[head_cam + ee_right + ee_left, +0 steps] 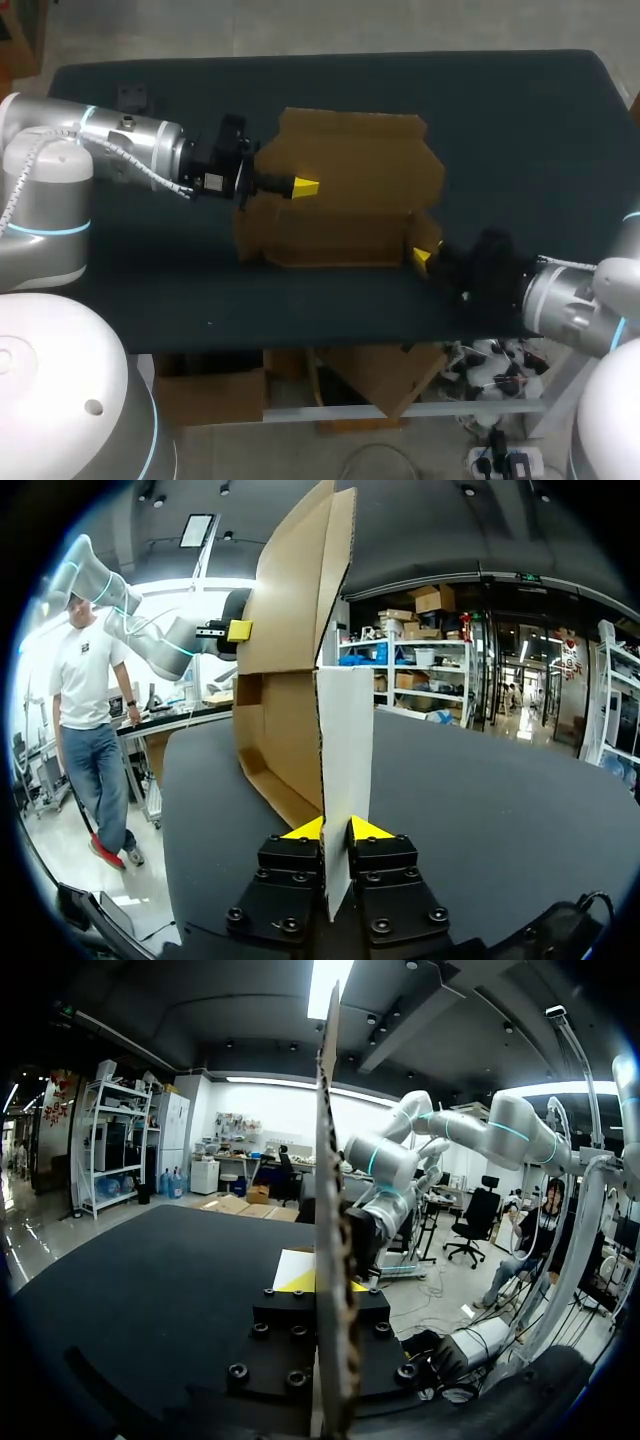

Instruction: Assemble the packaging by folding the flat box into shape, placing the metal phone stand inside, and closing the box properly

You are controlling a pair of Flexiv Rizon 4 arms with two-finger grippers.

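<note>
Dark, matte tabletop [520,130] across the whole width, front edge to back. Nearest, by the front edge and coming in from the right: right gripper [422,256], pinched tight on a pale corner flap of the cardboard box [350,190], one yellow tip pressed to each face of the panel. Just beyond, resting on the cloth near the middle: the box itself, partly folded, brown panels standing upright, flaps spread. Farther in, reaching from the left: left gripper [305,187], likewise clamped on an upright box wall, seen edge-on between its fingers. Farthest, alone near the back-left corner: small dark object [130,97], too small to identify.
</note>
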